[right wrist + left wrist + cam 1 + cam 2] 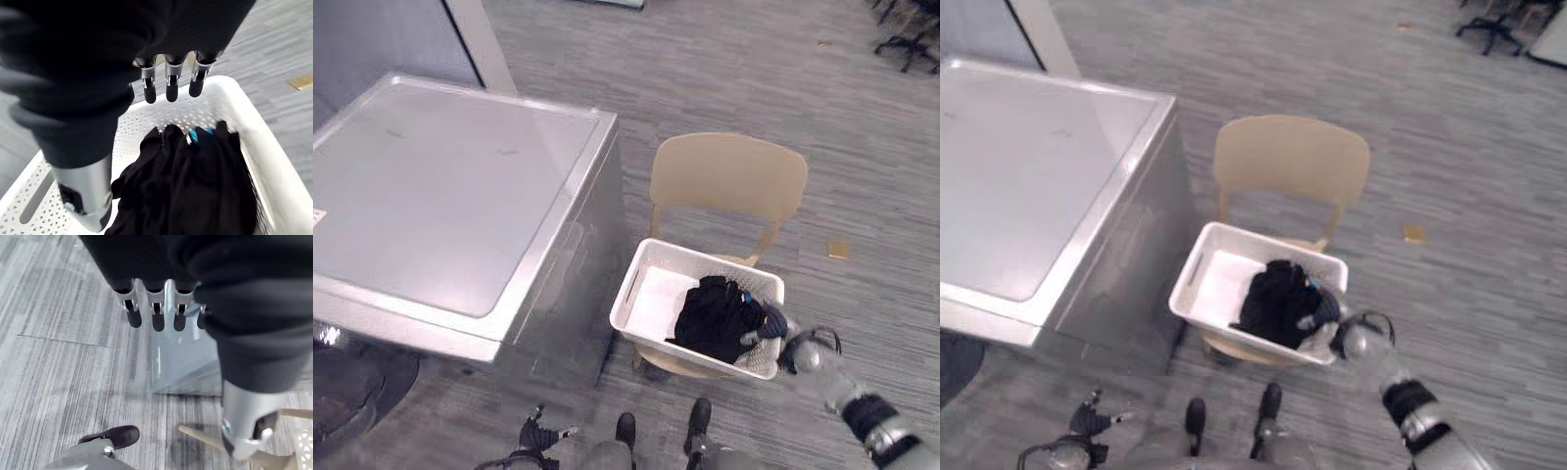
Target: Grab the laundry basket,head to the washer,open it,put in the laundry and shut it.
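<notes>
A white laundry basket [705, 258] sits on the seat of a beige chair [729, 176], just right of the silver washer [440, 196], whose round front door is open. Black laundry [715, 318] with a bit of blue lies heaped in the basket's right half. My right hand [803, 354] hovers at the basket's near right corner; in the right wrist view its fingers [168, 83] are straight above the laundry [186, 186], holding nothing. Low beside the washer, my left hand [1087, 419] hangs with its fingers [156, 316] straight, open toward the carpet.
Grey carpet surrounds the chair. A small tan scrap [839, 251] lies on the floor to the right. An office chair's black base [906, 44] stands at the far right. The washer's dark round door is at its near left side.
</notes>
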`<state>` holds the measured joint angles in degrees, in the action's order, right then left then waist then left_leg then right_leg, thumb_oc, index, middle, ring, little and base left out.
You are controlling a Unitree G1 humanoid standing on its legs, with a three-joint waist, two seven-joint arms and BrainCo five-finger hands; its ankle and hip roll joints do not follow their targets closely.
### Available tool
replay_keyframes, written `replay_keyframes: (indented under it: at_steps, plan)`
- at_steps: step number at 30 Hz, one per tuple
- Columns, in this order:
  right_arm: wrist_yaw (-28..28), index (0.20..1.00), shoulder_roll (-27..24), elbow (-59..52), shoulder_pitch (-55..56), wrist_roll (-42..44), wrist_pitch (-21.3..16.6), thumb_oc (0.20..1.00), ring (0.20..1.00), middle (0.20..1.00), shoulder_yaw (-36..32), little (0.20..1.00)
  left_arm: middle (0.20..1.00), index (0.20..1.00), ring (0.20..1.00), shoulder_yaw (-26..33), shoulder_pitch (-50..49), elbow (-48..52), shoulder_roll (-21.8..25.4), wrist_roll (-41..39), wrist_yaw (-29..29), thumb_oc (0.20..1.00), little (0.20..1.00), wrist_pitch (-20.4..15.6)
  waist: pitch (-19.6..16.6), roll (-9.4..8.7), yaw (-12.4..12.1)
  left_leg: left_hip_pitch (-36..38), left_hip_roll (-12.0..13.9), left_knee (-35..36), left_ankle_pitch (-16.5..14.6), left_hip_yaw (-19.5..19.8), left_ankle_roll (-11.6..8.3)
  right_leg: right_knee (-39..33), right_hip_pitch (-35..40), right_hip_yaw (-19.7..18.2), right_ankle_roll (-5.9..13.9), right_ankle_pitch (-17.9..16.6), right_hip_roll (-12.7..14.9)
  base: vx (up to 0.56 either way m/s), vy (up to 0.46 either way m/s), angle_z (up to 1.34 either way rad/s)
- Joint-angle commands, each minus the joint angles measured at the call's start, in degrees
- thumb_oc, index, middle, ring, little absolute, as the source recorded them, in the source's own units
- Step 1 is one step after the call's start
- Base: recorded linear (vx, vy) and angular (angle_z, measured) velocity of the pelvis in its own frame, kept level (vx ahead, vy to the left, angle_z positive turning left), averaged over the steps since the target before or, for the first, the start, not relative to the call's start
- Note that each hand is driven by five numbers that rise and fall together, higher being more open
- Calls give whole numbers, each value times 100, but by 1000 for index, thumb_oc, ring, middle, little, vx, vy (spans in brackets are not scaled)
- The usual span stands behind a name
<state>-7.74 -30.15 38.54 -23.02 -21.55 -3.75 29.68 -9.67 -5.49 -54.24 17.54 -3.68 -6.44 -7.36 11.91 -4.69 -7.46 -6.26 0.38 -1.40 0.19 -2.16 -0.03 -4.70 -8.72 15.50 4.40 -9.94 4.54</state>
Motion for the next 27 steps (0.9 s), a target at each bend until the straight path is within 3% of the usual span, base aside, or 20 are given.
replay_keyframes:
  at_steps: [1, 5, 10, 12, 16, 17, 18, 27]
  plan:
    - [-353, 1000, -262, 271, -358, -542, -44, 1000, 1000, 1000, 184, 1000, 1000, 1000, 1000, -160, 357, 57, 155, 33, -151, 1000, 1000, -205, 153, 16, -124, -531, -124, -180, -110, -81, -51, 627, -78, -9, 349, 805, 323, -185, -105, 66]
    - [-715, 1000, -395, 1747, -1700, -941, 255, 1000, 1000, 1000, 828, 1000, 1000, 1000, 1000, -424, 651, 206, 191, -360, -323, 1000, 1000, -353, 526, 207, -451, -1234, -121, -82, 265, 311, -159, 715, -699, 277, 244, 808, 285, -139, -86, 61]
    - [-741, 1000, -377, 2540, -2172, -1075, 423, 1000, 1000, 1000, 1139, 1000, 1000, 1000, 1000, -645, 910, 342, 190, -589, -351, 1000, 1000, -393, 717, 351, -609, -1570, -151, -44, 402, 571, -200, 866, -1018, 455, 158, 913, 296, -28, -60, 30]
    - [-748, 1000, -333, 2701, -2230, -1088, 477, 1000, 1000, 1000, 1169, 1000, 1000, 1000, 1000, -709, 993, 359, 184, -622, -349, 1000, 1000, -389, 749, 379, -644, -1548, -120, -26, 299, 635, -247, 932, -1041, 410, 179, 1061, 264, 61, -65, 18]
    - [-646, 1000, -244, 3135, -2344, -777, 574, 1000, 1000, 1000, 1025, 1000, 1000, 1000, 1000, -865, 1200, 401, 164, -694, -367, 1000, 1000, -371, 862, 481, -707, -1649, -135, 33, 408, 705, -267, 1044, -1173, 451, 137, 1126, 269, -7, -34, 13]
    - [-605, 561, -215, 3123, -2287, -664, 560, 561, 561, 561, 973, 561, 1000, 1000, 1000, -886, 1216, 413, 157, -695, -348, 1000, 1000, -358, 860, 497, -713, -1634, -137, 65, 429, 714, -274, 1053, -1164, 471, 133, 1145, 269, 16, -36, 3]
    - [-523, 200, -146, 2958, -2149, -378, 509, 200, 200, 200, 861, 200, 1000, 1000, 1000, -891, 1221, 385, 147, -669, -309, 1000, 1000, -337, 845, 505, -703, -1566, -139, 139, 454, 739, -293, 1057, -1116, 482, 128, 1172, 269, 23, -47, 1]
    - [-516, 200, 140, 1246, -1114, 1489, 203, 200, 200, 200, -437, 200, 1000, 1000, 1000, -660, 940, 445, 94, -708, -199, 1000, 1000, -207, 639, 449, -419, -1012, -139, 355, 492, 597, -245, 945, -631, 430, 113, 1097, 287, -6, 27, 1]
